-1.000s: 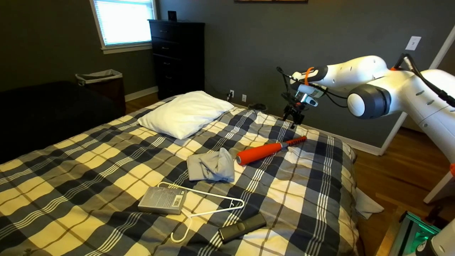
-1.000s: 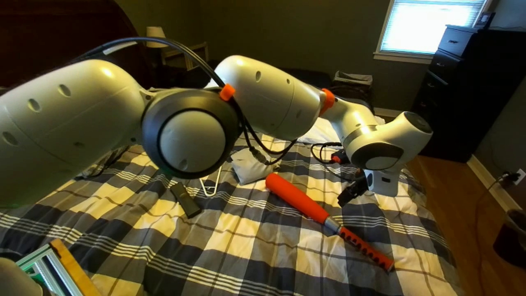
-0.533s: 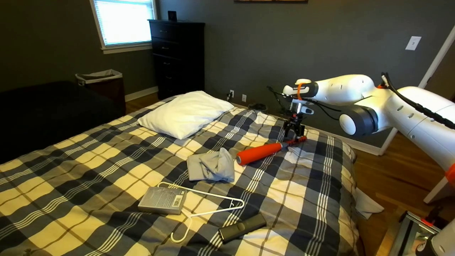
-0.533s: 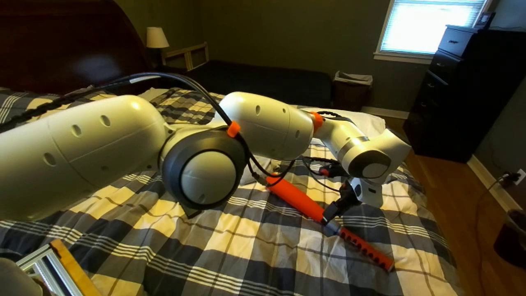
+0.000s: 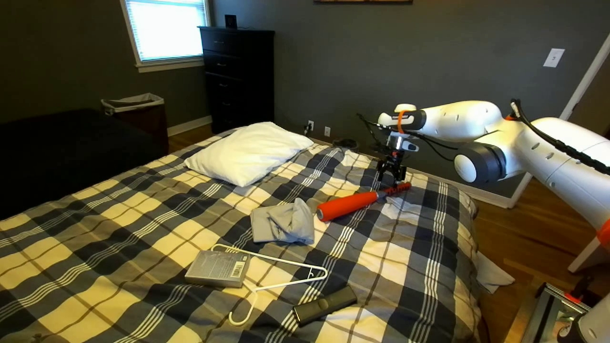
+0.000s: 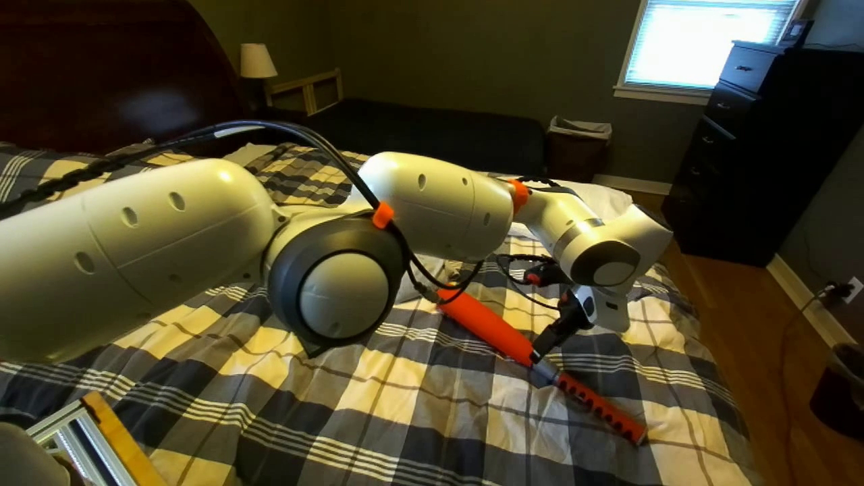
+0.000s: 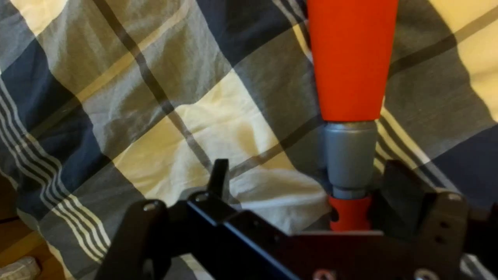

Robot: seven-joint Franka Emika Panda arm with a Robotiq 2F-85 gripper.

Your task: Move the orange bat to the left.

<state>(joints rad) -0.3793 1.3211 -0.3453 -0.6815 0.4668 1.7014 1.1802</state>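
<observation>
Lying on rumpled plaid bedding [image 5: 381, 257], smooth tapered orange bat [image 5: 350, 205], black fingers [image 7: 219, 179] spread

In an exterior view I count one orange bat [image 5: 349, 205], one clothes hanger [image 5: 286, 260], one grey cloth [image 5: 281, 224], one barcoded box or book [image 5: 214, 269], one dark oblong object [image 5: 325, 305], one white pillow [image 5: 250, 152] on the surface [image 5: 152, 224]; beyond, one dresser [image 5: 240, 78], one window [image 5: 167, 31]. My end effector [image 7: 308, 167] has two fingers [image 7: 219, 181].

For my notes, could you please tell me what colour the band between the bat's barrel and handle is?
The band is grey, clearest in the wrist view.
</observation>
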